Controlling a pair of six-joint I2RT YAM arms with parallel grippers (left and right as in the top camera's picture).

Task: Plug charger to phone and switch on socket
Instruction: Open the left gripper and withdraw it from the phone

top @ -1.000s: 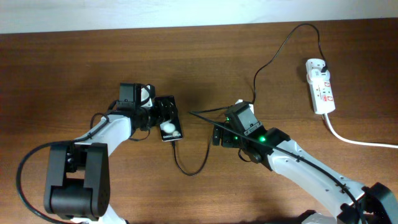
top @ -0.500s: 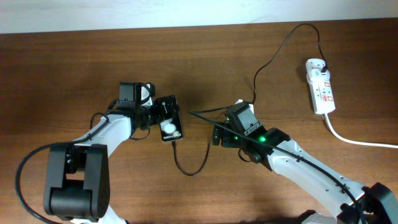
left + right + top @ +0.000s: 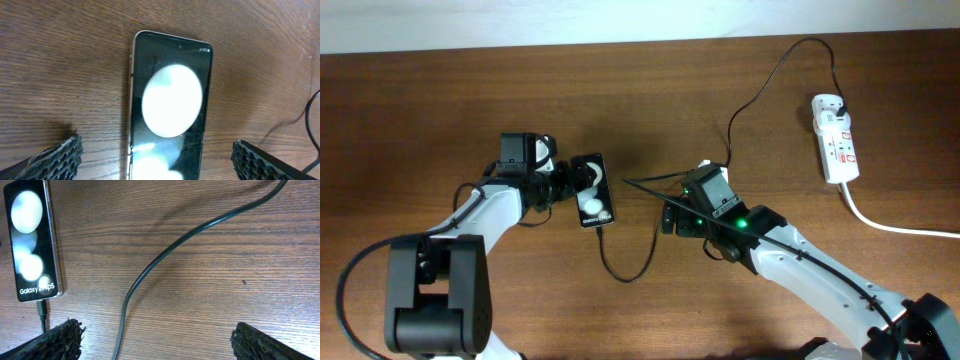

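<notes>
Overhead, the brown wooden table (image 3: 430,90) carries the phone (image 3: 594,192) left of centre, lying flat and screen-up, with two round white reflections on the glass and small white text at its near end. The left gripper (image 3: 162,161) hangs over the phone with its jaws wide apart. In the left wrist view one ribbed black fingertip (image 3: 57,157) stands on either side of the handset, with bare wood showing between each fingertip and the phone's long edges, so nothing is clamped. The charger (image 3: 124,305), a thin black cable, leaves the white adapter (image 3: 828,103) at the far end of the socket (image 3: 837,145). It arcs toward the table's back edge, descends past the right arm and loops on the wood. Its plug tip (image 3: 42,311) meets the phone's short edge just below the text; how deep it sits cannot be told. The right gripper (image 3: 160,342) is likewise spread wide and holds nothing. It hovers above the wood beside the phone's text end, and the cable rises off the table between its fingertips, touching neither. A green light (image 3: 742,222) glows on the right arm. The socket, a white strip with red marks, lies at the far right, well apart from both grippers. A thick white cord (image 3: 890,225) trails from its near end toward the right edge. The position of its switches cannot be read.
</notes>
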